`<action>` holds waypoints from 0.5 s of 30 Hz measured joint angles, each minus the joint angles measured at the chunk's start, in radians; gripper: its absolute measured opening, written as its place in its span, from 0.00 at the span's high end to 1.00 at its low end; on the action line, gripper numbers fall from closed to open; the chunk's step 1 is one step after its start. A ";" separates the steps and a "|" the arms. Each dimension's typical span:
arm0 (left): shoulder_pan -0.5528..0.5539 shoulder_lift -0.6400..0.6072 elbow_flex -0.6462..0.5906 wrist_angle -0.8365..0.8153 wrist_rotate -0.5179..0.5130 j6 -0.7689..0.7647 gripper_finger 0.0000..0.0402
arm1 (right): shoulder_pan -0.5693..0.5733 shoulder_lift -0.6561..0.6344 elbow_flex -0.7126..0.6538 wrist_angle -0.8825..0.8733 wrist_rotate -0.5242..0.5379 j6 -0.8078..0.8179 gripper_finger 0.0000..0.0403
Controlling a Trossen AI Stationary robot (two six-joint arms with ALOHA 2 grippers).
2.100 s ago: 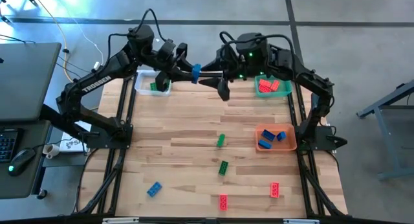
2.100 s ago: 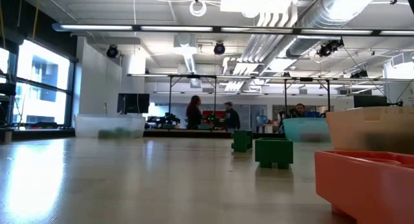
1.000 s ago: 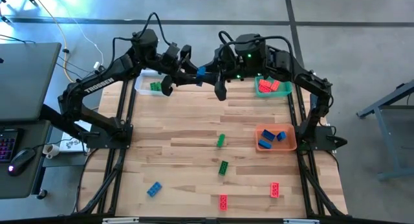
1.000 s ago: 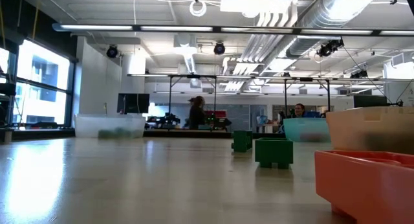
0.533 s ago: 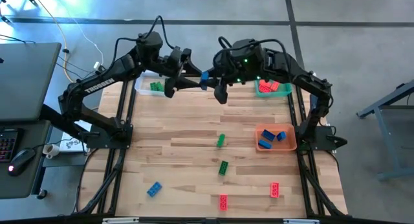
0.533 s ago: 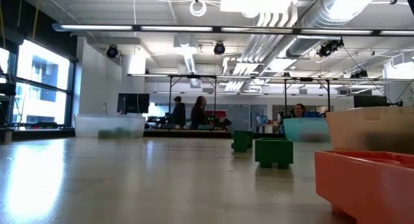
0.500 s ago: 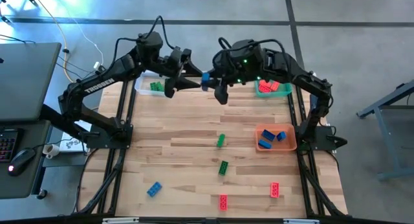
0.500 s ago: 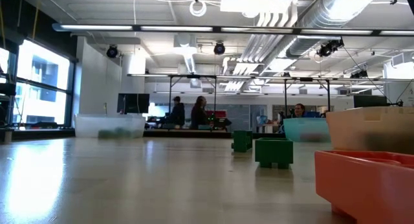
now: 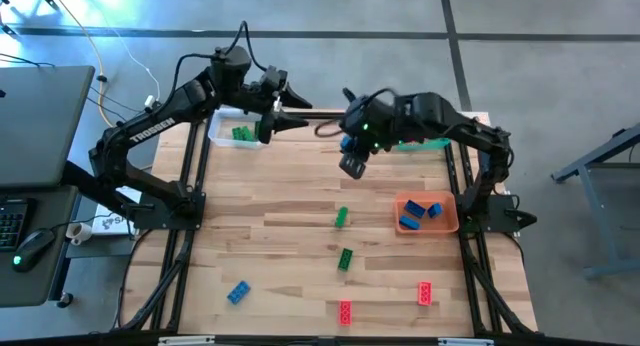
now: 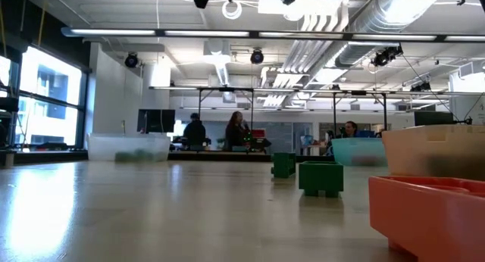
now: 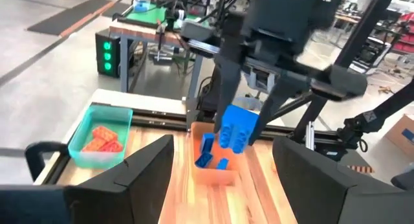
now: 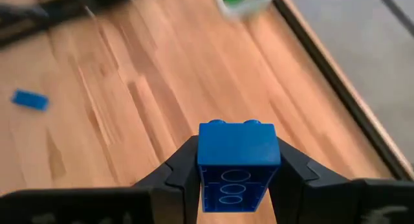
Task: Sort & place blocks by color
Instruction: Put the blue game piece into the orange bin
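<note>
My right gripper point(image 9: 350, 162) hangs over the table's far middle, shut on a blue block point(image 12: 238, 160). My left gripper point(image 9: 298, 112) stands open just left of it, by the clear tray point(image 9: 222, 119), with nothing between its fingers; its wrist view faces the held block point(image 11: 235, 127). Loose blocks lie flat on the wood: two green point(image 9: 341, 217) point(image 9: 345, 258), one blue point(image 9: 238, 292), two red point(image 9: 345, 311) point(image 9: 424, 293). My right gripper pinches the blue block between its two fingers, one on each of two opposite side walls point(image 12: 202, 164). The fingers slant down from above. The block is lifted clear of the table, its studs point(image 12: 234, 123) pointing away from the wrist.
The clear tray holds green blocks point(image 9: 240, 134). The orange tray point(image 9: 450, 222) at the right holds blue ones. The teal tray point(image 11: 97, 138) with red blocks sits at the far right, mostly under my right arm in the high view. The loose blue block lies at the near left.
My left gripper has opened and let go of the blue block, staying by the clear tray. My right gripper, shut on the block, has carried it away from the left fingers toward the table's right and near edge and has tipped downward.
</note>
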 joint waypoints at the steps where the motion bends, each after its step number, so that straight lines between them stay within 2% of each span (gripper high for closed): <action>1: 0.004 0.000 0.000 -0.009 0.000 0.000 0.37 | 0.009 0.000 -0.011 -0.023 0.008 0.018 0.72; 11: 0.018 0.000 0.000 -0.114 0.000 0.000 0.37 | 0.085 0.000 -0.237 -0.143 0.041 0.148 0.72; 15: 0.018 0.000 0.000 -0.143 0.000 0.027 0.37 | 0.101 -0.010 -0.359 -0.136 -0.004 0.179 0.72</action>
